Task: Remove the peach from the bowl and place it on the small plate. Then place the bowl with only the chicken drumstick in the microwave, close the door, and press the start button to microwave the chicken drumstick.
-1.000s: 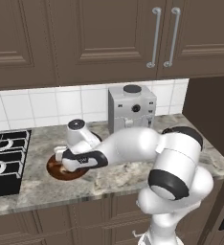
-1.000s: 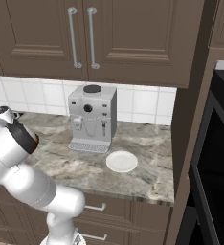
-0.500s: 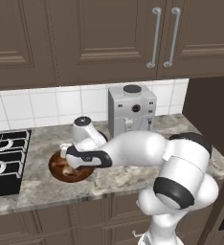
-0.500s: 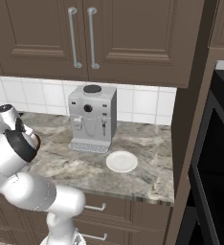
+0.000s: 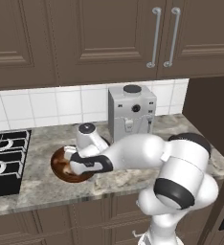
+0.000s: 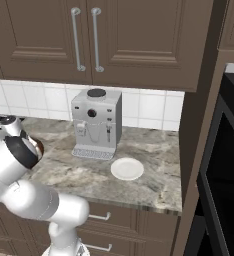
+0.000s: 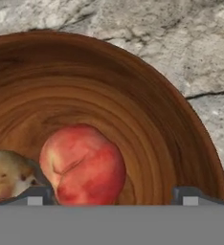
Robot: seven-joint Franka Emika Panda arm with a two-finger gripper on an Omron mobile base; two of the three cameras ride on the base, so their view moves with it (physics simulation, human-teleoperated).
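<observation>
Peach [image 7: 83,165], round and reddish-pink, lay touching the tan-brown chicken drumstick [image 7: 8,177] inside the glossy brown wooden bowl [image 7: 181,139], so the wide-apart, empty gripper [image 7: 113,195] risked pinching both.

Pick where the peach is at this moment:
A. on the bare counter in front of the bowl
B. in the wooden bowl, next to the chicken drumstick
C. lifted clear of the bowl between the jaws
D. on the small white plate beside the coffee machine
B: in the hand view the peach sits on the floor of the bowl, beside the chicken drumstick.
</observation>
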